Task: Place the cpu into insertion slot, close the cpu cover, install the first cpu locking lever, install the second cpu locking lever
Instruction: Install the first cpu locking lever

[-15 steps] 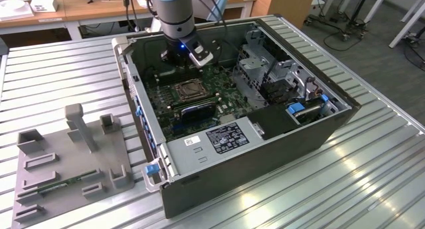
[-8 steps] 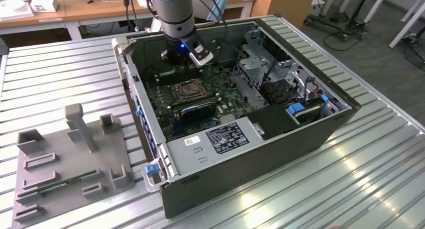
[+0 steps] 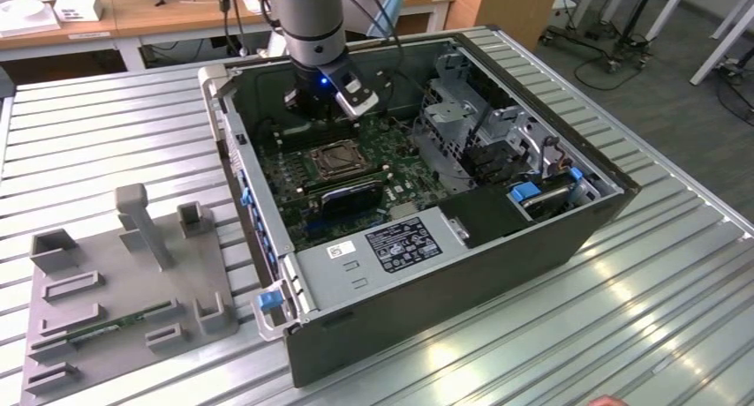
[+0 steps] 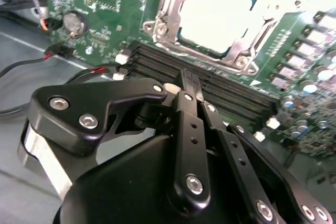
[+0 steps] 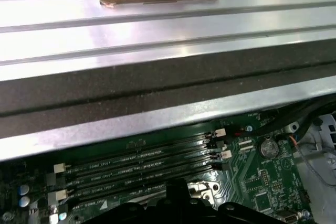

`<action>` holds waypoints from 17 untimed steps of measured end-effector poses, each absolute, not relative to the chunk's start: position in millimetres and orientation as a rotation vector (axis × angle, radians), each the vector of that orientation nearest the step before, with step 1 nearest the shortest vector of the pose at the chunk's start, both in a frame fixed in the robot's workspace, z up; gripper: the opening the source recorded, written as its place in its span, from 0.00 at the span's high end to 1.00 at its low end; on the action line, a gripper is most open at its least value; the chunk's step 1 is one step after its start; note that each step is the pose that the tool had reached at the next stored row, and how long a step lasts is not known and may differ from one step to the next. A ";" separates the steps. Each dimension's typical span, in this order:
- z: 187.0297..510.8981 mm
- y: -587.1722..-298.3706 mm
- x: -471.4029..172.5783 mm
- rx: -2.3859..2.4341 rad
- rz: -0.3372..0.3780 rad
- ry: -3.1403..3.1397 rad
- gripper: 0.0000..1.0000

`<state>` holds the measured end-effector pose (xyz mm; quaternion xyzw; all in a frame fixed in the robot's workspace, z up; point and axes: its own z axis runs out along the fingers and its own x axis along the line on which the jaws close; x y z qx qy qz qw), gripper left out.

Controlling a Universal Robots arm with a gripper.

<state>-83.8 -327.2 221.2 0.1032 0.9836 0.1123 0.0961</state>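
— So, where is your pincer (image 4: 190, 83) hanging right now?

— I am holding it inside the open computer case (image 3: 471, 274), low over the green motherboard (image 4: 100, 19). In the exterior view it (image 3: 320, 115) is hovering just beyond the insertion slot (image 3: 334, 160), towards the back wall of the case. Its black fingertips are pressing together with nothing between them, and in the second wrist view they are pointing at the long black memory slots (image 4: 231, 95).

— And the cpu?

— It (image 4: 220, 14) is sitting in the slot, its pale top glaring bright in the second wrist view. The cpu cover (image 4: 167, 11) is lying down flat around it, its silvery frame bordering the chip on the sides I am seeing. I am not touching either; the memory slots are lying between my fingertips and the socket.

— Are the levers sitting locked?

— I cannot tell.

— What else are you looking at?

— In the first wrist view the memory slots (image 5: 142, 163) are running in parallel rows under the grey case wall (image 5: 157, 87), with a round coin battery (image 5: 269, 148) just beside their ends. Outside, the case is resting on a ribbed metal table (image 3: 106, 132), and a grey fixture tray (image 3: 130, 274) is lying at the exterior view's left, well apart from me.
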 end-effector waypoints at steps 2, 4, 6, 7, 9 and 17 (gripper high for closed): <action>221.2 -327.2 -83.8 0.296 0.308 2.929 0.89; 221.2 -327.2 -83.8 0.281 0.291 2.941 0.89; 221.2 -327.2 -83.8 0.266 0.274 2.954 0.89; 221.2 -327.2 -83.8 0.259 0.264 2.961 0.89; 221.2 -327.2 -83.8 0.247 0.241 2.977 0.89; 221.2 -327.2 -82.6 0.216 0.189 3.038 0.89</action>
